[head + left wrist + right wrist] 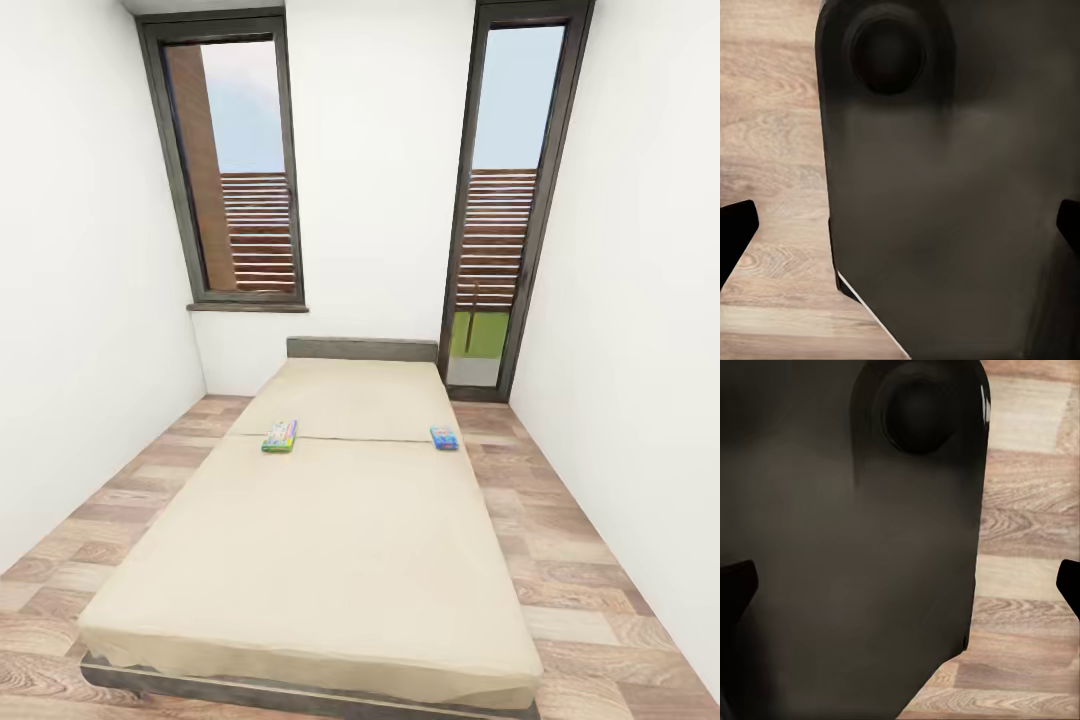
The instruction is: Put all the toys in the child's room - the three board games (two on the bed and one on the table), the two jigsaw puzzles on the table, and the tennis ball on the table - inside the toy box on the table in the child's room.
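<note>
Home bedroom, large beige-covered bed (330, 540) with dark grey headboard (362, 348) at 12 o'clock, white walls (80, 280), wood-plank floor (590, 580), two tall dark-framed windows (235, 165) at 11 and 1 o'clock.

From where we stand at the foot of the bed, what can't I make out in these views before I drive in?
- Printing on the green-edged board game and the blue board game on the bed: too small in the head view.
- Left gripper: fingertips cut off by both side edges in the left wrist view; a dark robot part hides most of the floor.
- Right gripper: likewise in the right wrist view.
</note>
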Controlling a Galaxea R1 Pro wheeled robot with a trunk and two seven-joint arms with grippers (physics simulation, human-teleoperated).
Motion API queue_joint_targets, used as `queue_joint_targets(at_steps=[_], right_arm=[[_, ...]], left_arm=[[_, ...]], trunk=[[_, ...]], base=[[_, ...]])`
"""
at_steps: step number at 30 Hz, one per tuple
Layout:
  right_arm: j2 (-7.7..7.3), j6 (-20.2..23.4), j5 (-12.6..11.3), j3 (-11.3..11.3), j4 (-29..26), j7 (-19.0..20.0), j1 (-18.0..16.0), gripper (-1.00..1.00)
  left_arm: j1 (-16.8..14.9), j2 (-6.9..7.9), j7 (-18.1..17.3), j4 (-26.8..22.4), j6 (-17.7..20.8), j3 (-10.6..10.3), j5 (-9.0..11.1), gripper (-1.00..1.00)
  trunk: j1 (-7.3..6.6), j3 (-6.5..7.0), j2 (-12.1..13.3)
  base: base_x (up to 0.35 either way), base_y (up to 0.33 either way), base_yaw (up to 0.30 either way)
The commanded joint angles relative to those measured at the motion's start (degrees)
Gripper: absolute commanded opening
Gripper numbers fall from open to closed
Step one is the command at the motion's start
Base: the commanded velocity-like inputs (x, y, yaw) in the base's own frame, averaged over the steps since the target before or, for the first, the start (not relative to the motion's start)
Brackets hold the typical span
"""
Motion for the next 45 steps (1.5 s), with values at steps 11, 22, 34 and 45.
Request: queue_joint_targets(at_steps=[11,22,34,45], right_arm=[[1.98,-0.1,0.0,0.1,0.0,0.2,-0.1,1.0],[3.0,-1.8,-0.2,-0.1,0.0,0.2,-0.1,1.0],[0.63,-3.7,0.0,0.0,0.0,0.1,-0.1,1.0],[-0.44,-4.0,0.1,0.1,0.0,0.1,-0.1,1.0]], left_arm=[[-0.1,-0.63,0.0,-0.2,-0.3,0.2,0.0,1.0],[-0.1,-0.85,0.0,-0.2,-0.3,0.5,0.1,1.0],[-0.1,-0.92,0.0,-0.4,-0.3,0.8,0.1,1.0],[-0.1,-0.77,0.0,-0.4,-0.3,0.9,0.2,1.0]], trunk=[[0.0,-0.03,0.0],[0.0,-0.03,0.0],[0.0,-0.03,0.0],[-0.22,0.15,0.4]], base=[[0.0,0.0,0.0],[0.0,0.0,0.0],[0.0,0.0,0.0],[0.0,0.0,0.0]])
